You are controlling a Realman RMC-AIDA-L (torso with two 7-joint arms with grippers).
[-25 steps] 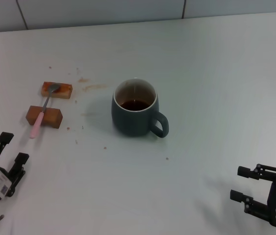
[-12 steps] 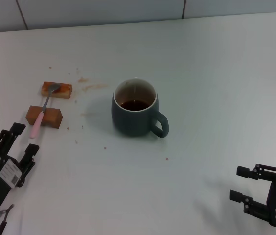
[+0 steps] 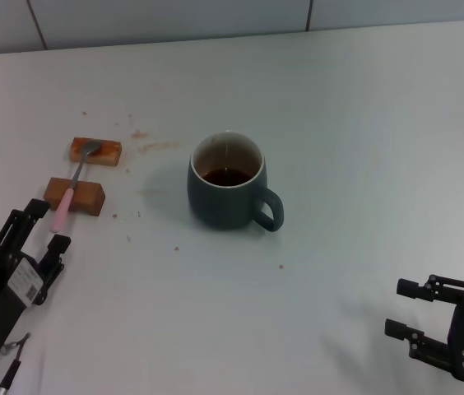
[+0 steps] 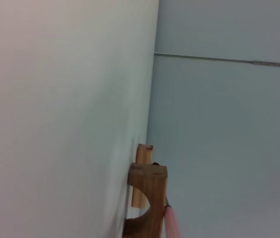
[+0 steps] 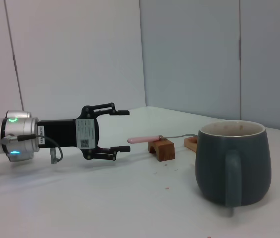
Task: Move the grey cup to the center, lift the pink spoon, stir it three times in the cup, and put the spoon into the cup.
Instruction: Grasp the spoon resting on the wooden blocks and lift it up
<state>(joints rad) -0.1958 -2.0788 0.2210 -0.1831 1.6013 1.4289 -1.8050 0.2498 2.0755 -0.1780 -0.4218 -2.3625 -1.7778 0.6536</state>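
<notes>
The grey cup [image 3: 229, 183] stands upright near the table's middle with its handle toward the front right; it also shows in the right wrist view [image 5: 233, 162]. The pink spoon [image 3: 71, 190] lies across two brown wooden blocks [image 3: 76, 196] at the left, handle toward the front; it also shows in the right wrist view [image 5: 145, 139] and the left wrist view [image 4: 172, 222]. My left gripper [image 3: 48, 225] is open, just in front of the spoon's handle end, not touching it; it also shows in the right wrist view [image 5: 122, 130]. My right gripper [image 3: 396, 308] is open and empty at the front right.
Brown crumbs and stains [image 3: 151, 146] lie on the white table [image 3: 364, 140] between the blocks and the cup. A grey wall [image 3: 174, 16] runs along the table's far edge.
My left gripper has moved forward and to the right, toward the spoon's handle. The right arm, cup and spoon have not moved.
</notes>
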